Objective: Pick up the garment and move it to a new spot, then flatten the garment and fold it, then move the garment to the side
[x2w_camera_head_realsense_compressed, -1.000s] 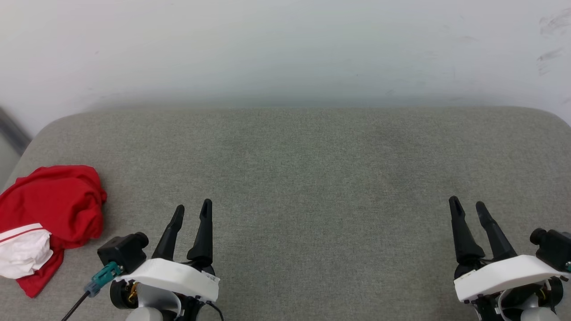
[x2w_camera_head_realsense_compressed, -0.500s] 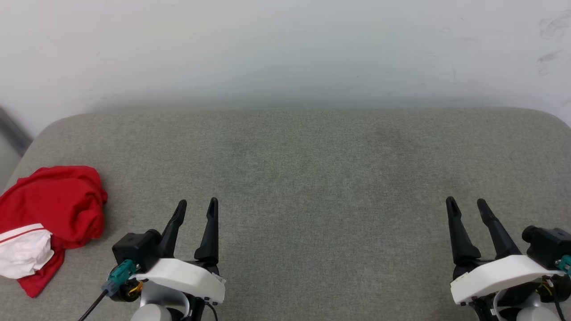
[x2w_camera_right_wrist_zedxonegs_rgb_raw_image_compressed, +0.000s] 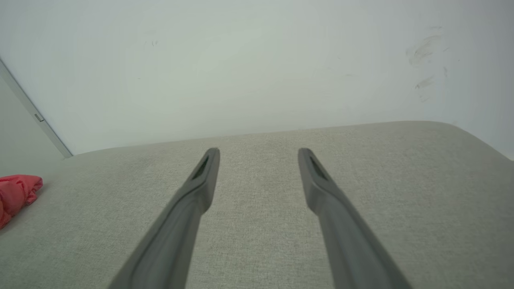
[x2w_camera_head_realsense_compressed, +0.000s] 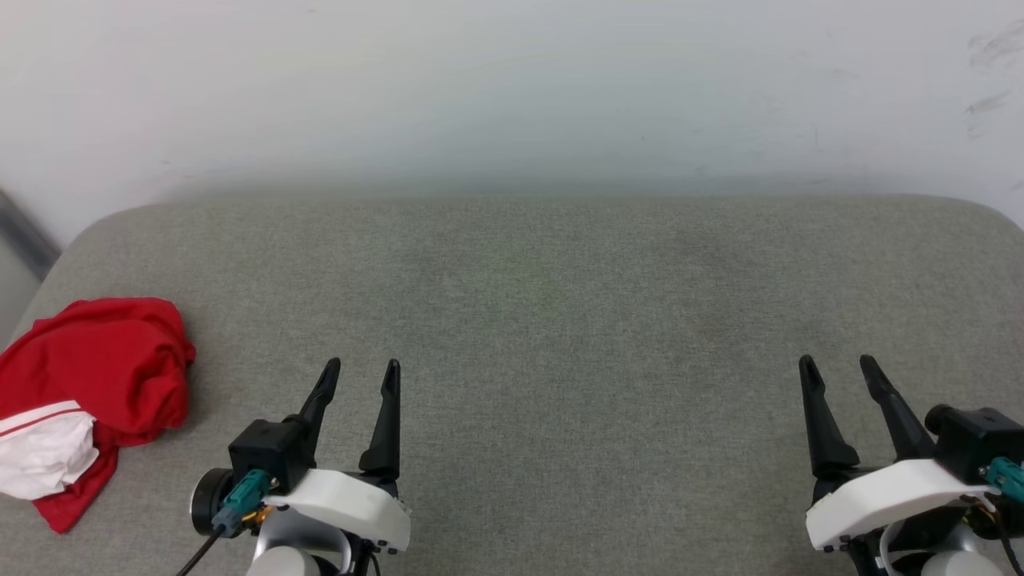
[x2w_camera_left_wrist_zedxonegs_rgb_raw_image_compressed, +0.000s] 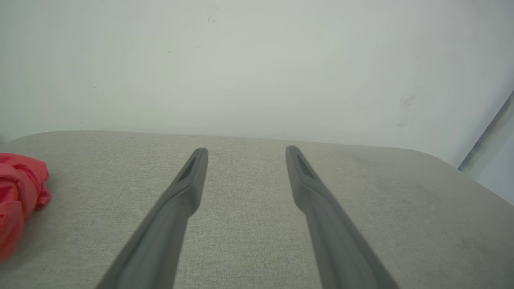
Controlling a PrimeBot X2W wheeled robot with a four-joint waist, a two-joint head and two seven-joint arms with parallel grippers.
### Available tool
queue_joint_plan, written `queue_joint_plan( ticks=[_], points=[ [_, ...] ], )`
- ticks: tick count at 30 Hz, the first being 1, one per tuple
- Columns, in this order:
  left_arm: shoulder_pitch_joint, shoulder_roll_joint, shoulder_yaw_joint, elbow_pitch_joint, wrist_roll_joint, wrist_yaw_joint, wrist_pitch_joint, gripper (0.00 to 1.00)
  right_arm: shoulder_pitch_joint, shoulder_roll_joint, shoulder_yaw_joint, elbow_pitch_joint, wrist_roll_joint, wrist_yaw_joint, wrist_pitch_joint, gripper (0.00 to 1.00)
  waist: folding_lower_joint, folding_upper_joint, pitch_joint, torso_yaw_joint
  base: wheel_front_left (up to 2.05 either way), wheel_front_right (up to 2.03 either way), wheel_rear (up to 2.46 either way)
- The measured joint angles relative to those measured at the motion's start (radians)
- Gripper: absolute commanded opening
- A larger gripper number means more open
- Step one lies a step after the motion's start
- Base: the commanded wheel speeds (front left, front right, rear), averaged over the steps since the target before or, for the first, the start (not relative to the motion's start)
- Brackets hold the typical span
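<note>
The garment (x2w_camera_head_realsense_compressed: 88,384), bright red with a white sleeve showing, lies crumpled at the far left of the grey cushioned surface (x2w_camera_head_realsense_compressed: 560,304). Its red edge also appears at the left border of the left wrist view (x2w_camera_left_wrist_zedxonegs_rgb_raw_image_compressed: 18,192) and of the right wrist view (x2w_camera_right_wrist_zedxonegs_rgb_raw_image_compressed: 16,192). My left gripper (x2w_camera_head_realsense_compressed: 362,366) hovers open at the lower left, to the right of the garment and apart from it, with nothing between its fingers (x2w_camera_left_wrist_zedxonegs_rgb_raw_image_compressed: 188,188). My right gripper (x2w_camera_head_realsense_compressed: 836,362) stands open and empty at the lower right, far from the garment.
A pale wall (x2w_camera_head_realsense_compressed: 512,88) rises behind the cushioned surface. The surface ends in rounded corners at the back left (x2w_camera_head_realsense_compressed: 88,228) and back right (x2w_camera_head_realsense_compressed: 992,212). A grey strip (x2w_camera_head_realsense_compressed: 24,236) runs down the wall at the far left.
My left gripper has shifted a little to the right, away from the garment, and its wrist has turned. My right gripper has turned slightly. The garment has stayed put.
</note>
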Motion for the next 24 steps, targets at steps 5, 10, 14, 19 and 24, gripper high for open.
queue_joint_plan(
  ticks=[5,10,14,19,24],
  points=[
    [-0.001,0.000,-0.003,0.013,0.039,0.008,-0.011,1.00,0.005,0.001,-0.001,-0.005,-0.044,0.000,0.000,1.00,0.0000,0.0000,-0.001,-0.001,0.00,0.00,0.00],
    [-0.004,0.000,-0.008,0.024,0.072,0.011,-0.021,1.00,0.007,0.002,-0.002,-0.008,-0.085,0.000,0.000,1.00,0.0000,0.0000,-0.003,-0.001,0.00,0.00,0.00],
    [-0.005,-0.001,-0.009,0.031,0.091,0.011,-0.029,1.00,0.008,0.002,-0.002,-0.011,-0.107,0.000,-0.001,1.00,0.0000,0.0000,-0.004,-0.001,0.00,0.00,0.00],
    [-0.012,-0.006,-0.004,0.048,0.093,0.006,-0.037,1.00,0.008,0.002,-0.003,-0.012,-0.134,0.000,-0.002,1.00,0.0000,0.0000,-0.005,0.000,0.00,0.00,0.00],
    [-0.015,-0.010,-0.002,0.064,0.101,-0.002,-0.046,1.00,0.008,0.002,-0.007,-0.013,-0.150,0.000,-0.007,1.00,0.0001,0.0000,-0.006,0.001,0.00,0.00,0.00]
  ],
)
